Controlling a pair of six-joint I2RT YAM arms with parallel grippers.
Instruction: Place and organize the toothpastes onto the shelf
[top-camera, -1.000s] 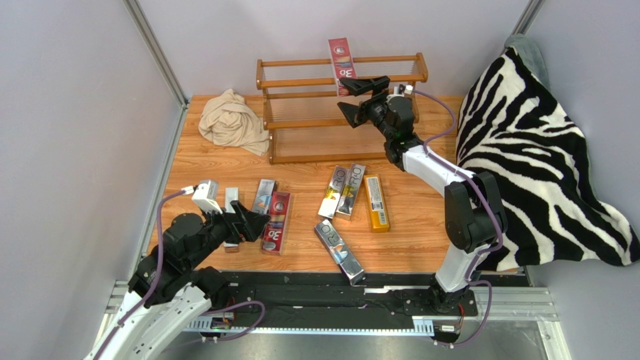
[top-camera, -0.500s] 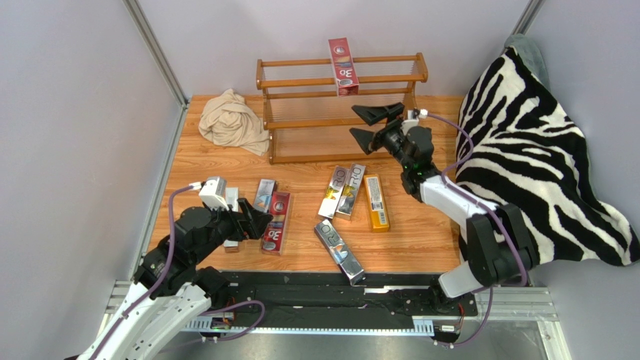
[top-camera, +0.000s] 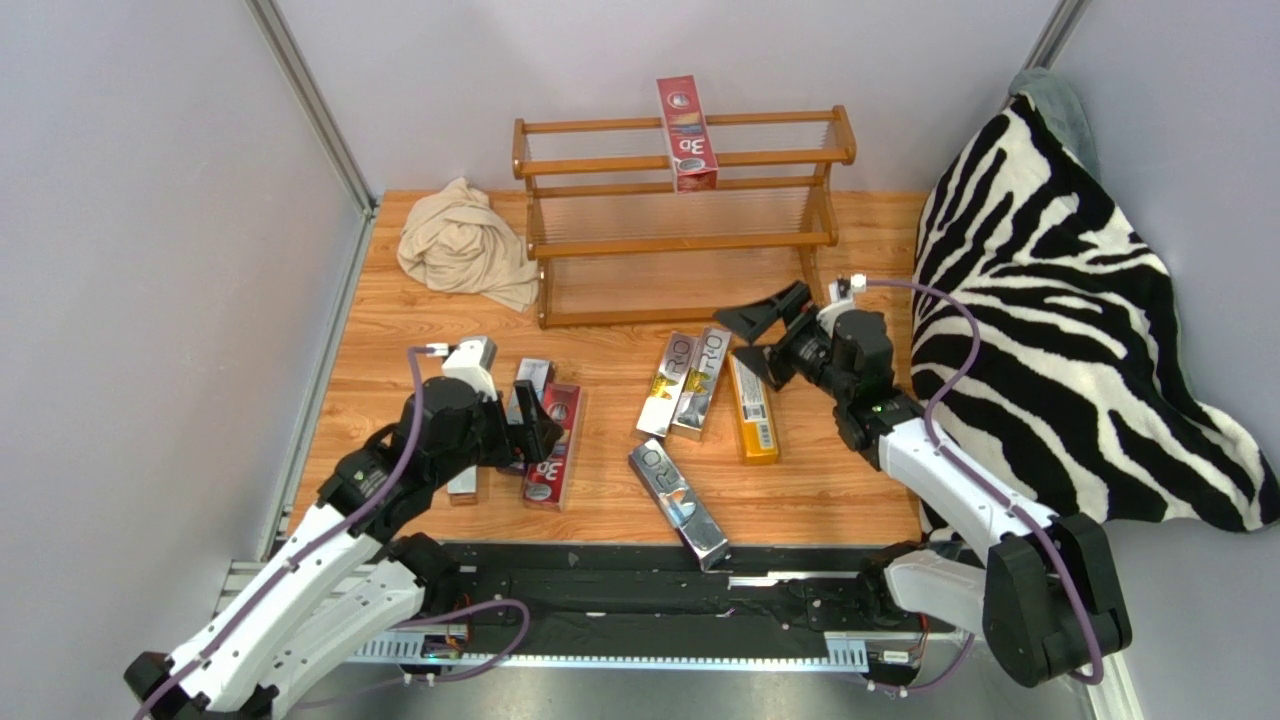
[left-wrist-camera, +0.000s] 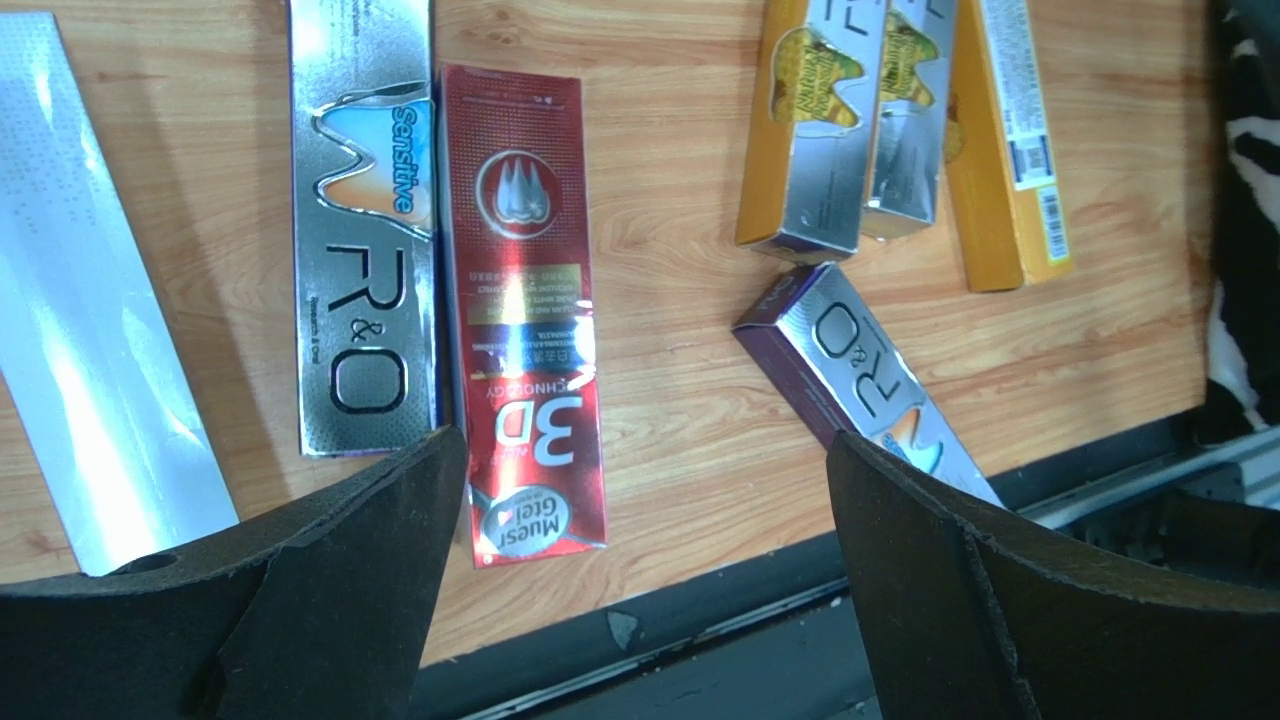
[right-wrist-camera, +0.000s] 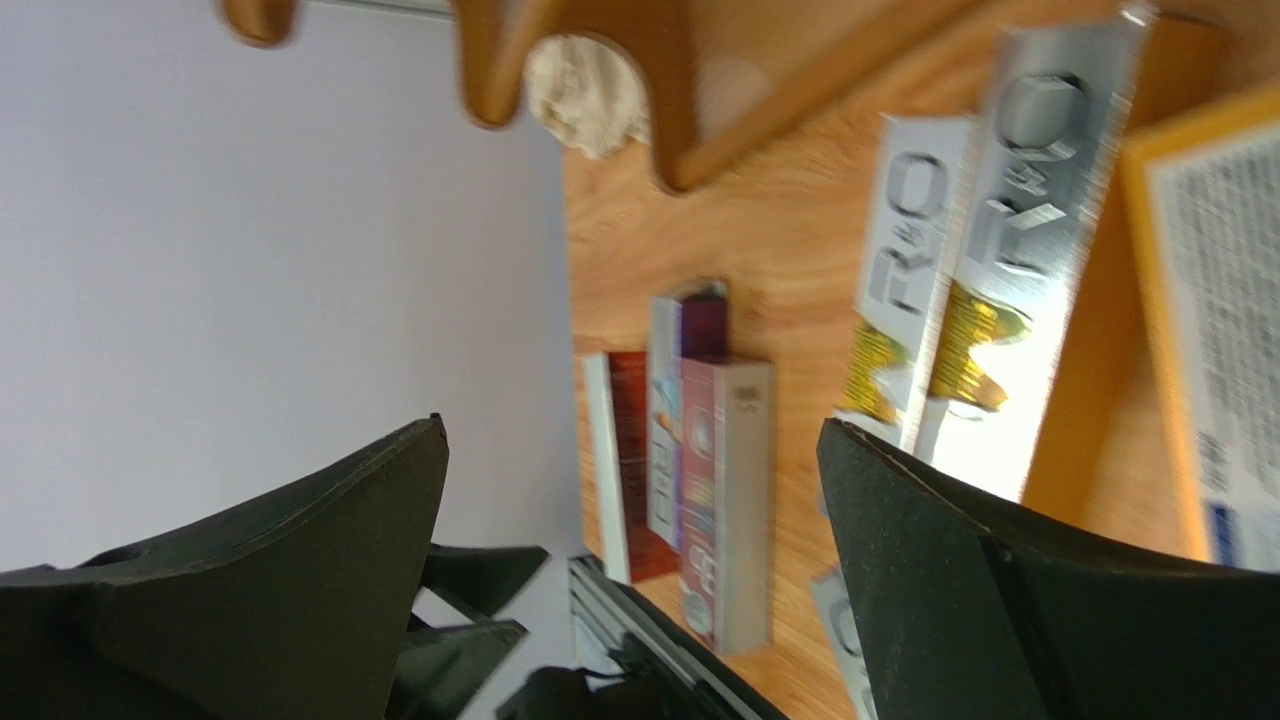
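Observation:
One red "3D" carton (top-camera: 687, 132) stands on the top tier of the wooden shelf (top-camera: 676, 240). On the table lie a red "3D" carton (top-camera: 553, 444), a silver carton (top-camera: 528, 383) beside it, a silver one (top-camera: 463, 480) partly under my left arm, two silver "R&O" cartons (top-camera: 685, 383), an orange carton (top-camera: 753, 405) and a silver/purple carton (top-camera: 679, 500). My left gripper (top-camera: 529, 425) is open and empty over the red carton (left-wrist-camera: 534, 398). My right gripper (top-camera: 732, 341) is open and empty, above the orange carton's far end, in front of the shelf.
A beige cloth (top-camera: 463, 243) lies left of the shelf. A zebra-striped blanket (top-camera: 1082, 300) covers the right side. Grey walls close in the table's left and back. The black front rail (top-camera: 676, 567) runs close to the silver/purple carton's near end.
My right gripper has drawn back from the shelf toward the near right and down over the cartons, still open. My left gripper has come down a little over the red carton.

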